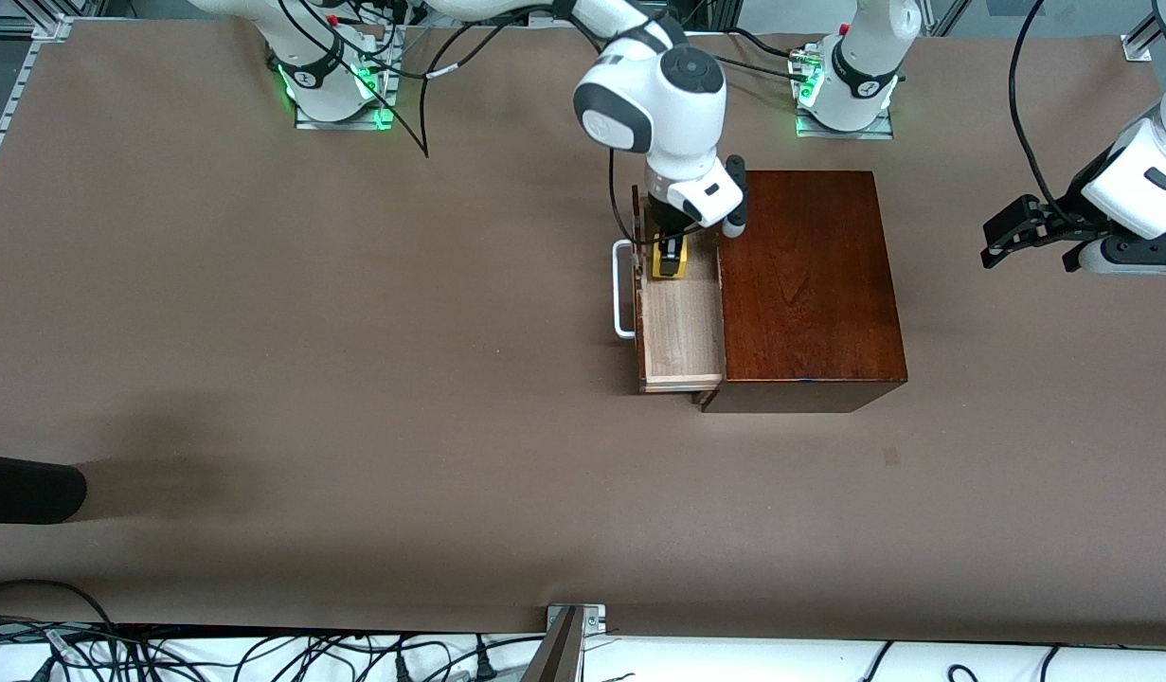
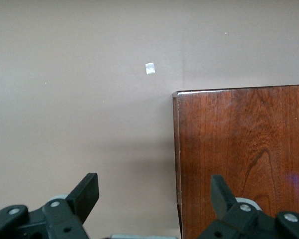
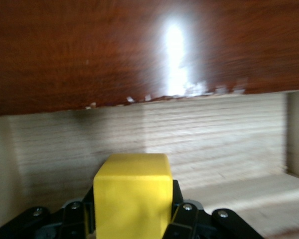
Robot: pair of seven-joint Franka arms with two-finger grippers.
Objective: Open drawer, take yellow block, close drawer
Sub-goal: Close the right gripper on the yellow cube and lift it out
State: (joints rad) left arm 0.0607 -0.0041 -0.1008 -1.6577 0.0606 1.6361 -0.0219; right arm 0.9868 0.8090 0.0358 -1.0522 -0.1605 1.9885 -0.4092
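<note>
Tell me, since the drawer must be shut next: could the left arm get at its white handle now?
Probably not directly: the box lies between the left tool and the handle, and the right tool holds the block there.

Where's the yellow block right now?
The yellow block sits between the right gripper's fingers, inside the open drawer at its end farther from the front camera, beside the mahogany box.

Even overhead light; soft shadows on the table (image 1: 355, 379); white glare on the mahogany box (image 3: 175, 55) (close, slightly blurred).
</note>
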